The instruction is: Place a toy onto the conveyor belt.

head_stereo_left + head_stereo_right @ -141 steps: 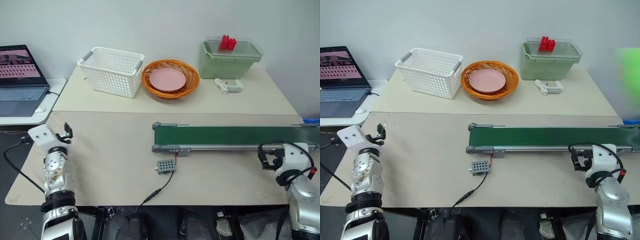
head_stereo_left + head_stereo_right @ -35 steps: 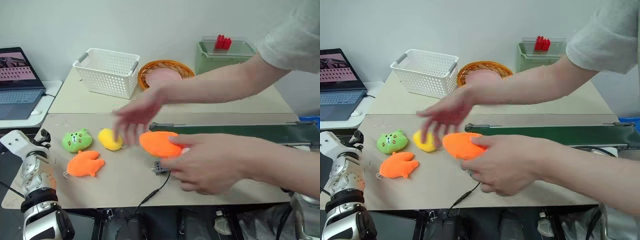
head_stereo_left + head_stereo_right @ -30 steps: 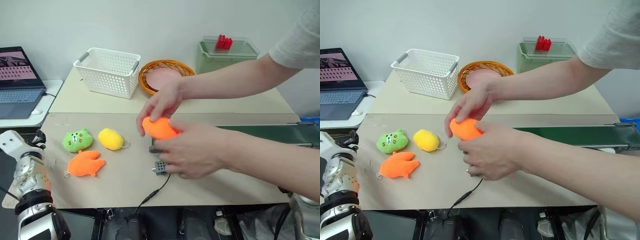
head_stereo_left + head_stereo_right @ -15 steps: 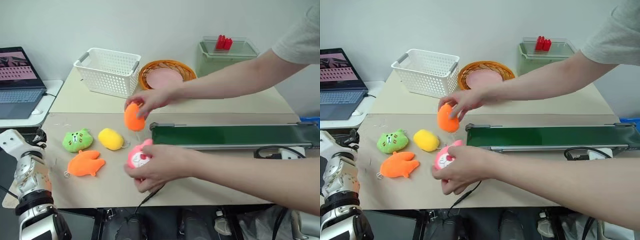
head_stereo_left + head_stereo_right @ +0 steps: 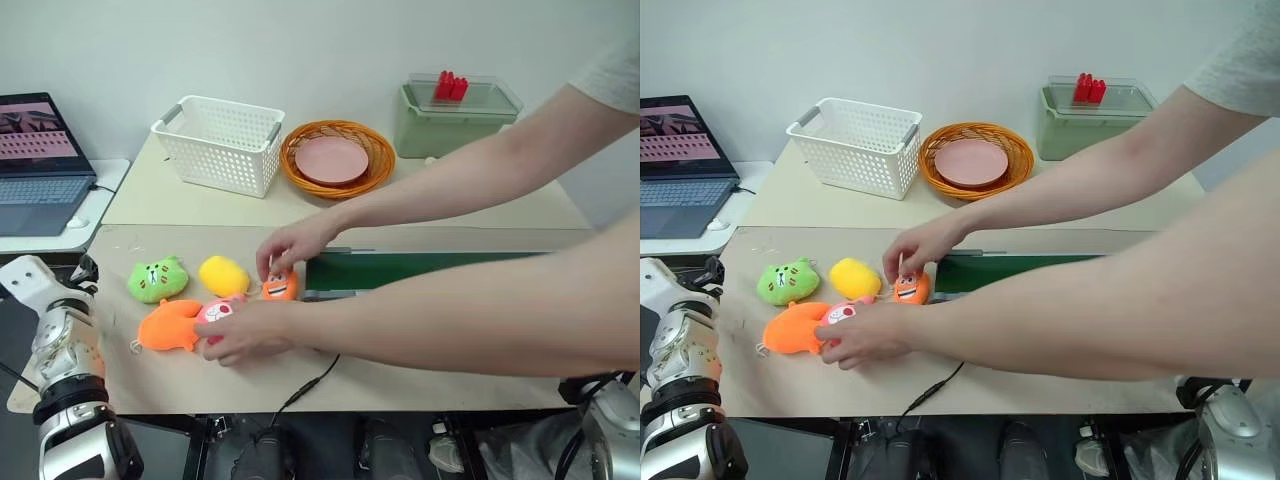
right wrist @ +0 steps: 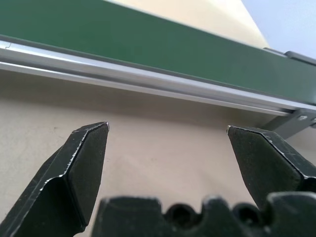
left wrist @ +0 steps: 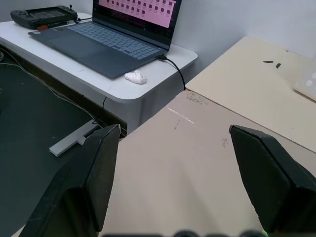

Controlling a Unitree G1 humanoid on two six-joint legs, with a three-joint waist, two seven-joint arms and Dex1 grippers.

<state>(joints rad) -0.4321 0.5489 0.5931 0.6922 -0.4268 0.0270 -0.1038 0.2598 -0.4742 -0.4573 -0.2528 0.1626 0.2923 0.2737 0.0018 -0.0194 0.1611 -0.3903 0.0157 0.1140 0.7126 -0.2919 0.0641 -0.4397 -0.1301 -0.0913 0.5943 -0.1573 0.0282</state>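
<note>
Toys: 5 are lying left of the belt (image 5: 420,268), where a person's hands (image 5: 245,332) are arranging them.
Left hand (image 7: 182,173): spread, idling nearer them.
Right hand (image 6: 168,163): spread, waiting beside the belt.

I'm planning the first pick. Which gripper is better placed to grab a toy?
Left, probably. The open left gripper sits at the table's left edge, near the green toy and orange toy. The open right gripper faces the conveyor belt.

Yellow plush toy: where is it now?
In the left eye view, the yellow plush toy lies left of the conveyor belt, between the green toy and a person's hand.
</note>
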